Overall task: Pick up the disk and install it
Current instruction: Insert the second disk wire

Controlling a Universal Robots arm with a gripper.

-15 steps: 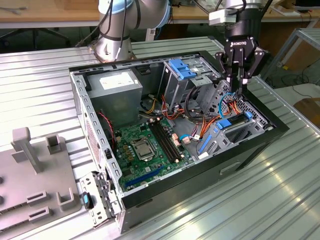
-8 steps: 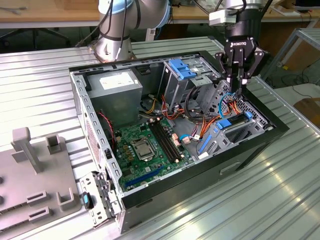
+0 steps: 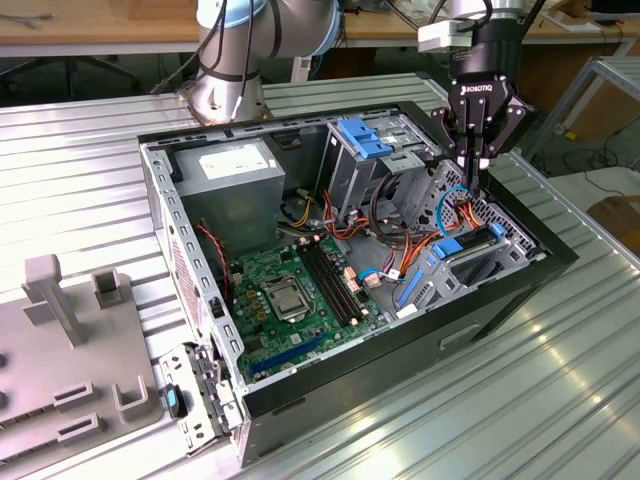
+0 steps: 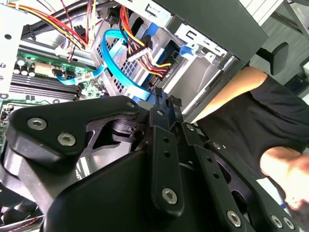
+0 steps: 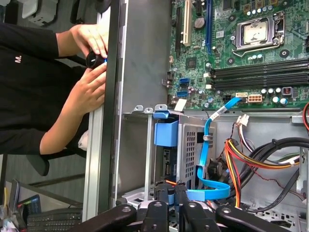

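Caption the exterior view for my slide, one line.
Gripper lowered over the drive cage of an open computer case, the disk lying in its bay beside the motherboard.

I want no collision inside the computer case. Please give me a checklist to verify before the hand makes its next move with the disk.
1. Slim dark disk with blue rails held by the black hand: not ok, it lies below the fingers.
2. Hand over the grey perforated metal cage: ok.
3. Curved flat blue cable away from the hand: not ok, it loops close by.
4. Bundle of orange, yellow and red wires clear of the cage: not ok.
5. Person's two hands away from the case: not ok, they are at its outer wall.
6. Disk lined up with its slot: cannot tell.
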